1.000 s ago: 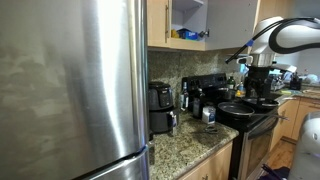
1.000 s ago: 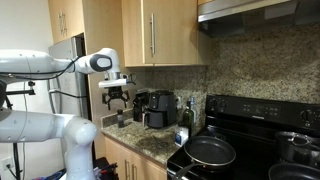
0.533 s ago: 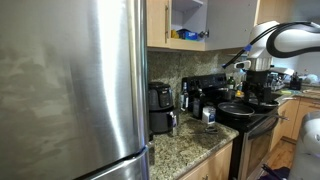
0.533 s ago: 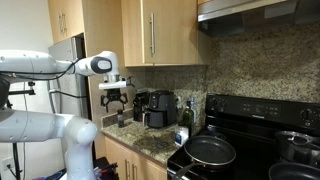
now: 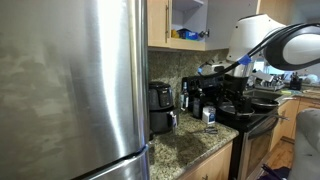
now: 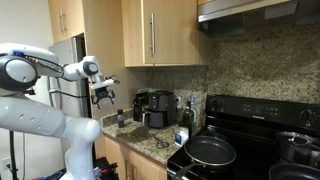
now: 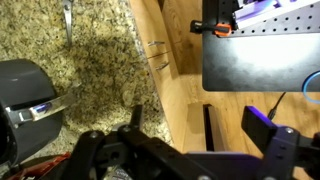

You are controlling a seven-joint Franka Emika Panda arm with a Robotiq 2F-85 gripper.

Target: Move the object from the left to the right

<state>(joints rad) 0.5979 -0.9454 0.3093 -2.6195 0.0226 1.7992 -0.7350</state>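
The task does not name its object. On the granite counter (image 6: 150, 143) stand a small jar (image 6: 120, 117) near the left end and a small bottle (image 6: 183, 133) beside the stove; an exterior view also shows a small can (image 5: 209, 115) on the counter. My gripper (image 6: 103, 95) hangs in the air above the counter's left end, well above the jar, and holds nothing. It also shows in an exterior view (image 5: 213, 70). In the wrist view the fingers (image 7: 172, 125) are spread apart and empty, over a wooden cabinet side (image 7: 175, 60).
Black countertop appliances (image 6: 155, 107) stand against the backsplash. A black stove (image 6: 250, 150) carries a frying pan (image 6: 210, 152) and a pot (image 6: 296, 147). A steel fridge (image 5: 70, 90) fills one side. Wooden cabinets (image 6: 160, 35) hang above the counter.
The arm has swung toward the countertop appliances and the counter's left end and the gripper has turned. It still holds nothing.
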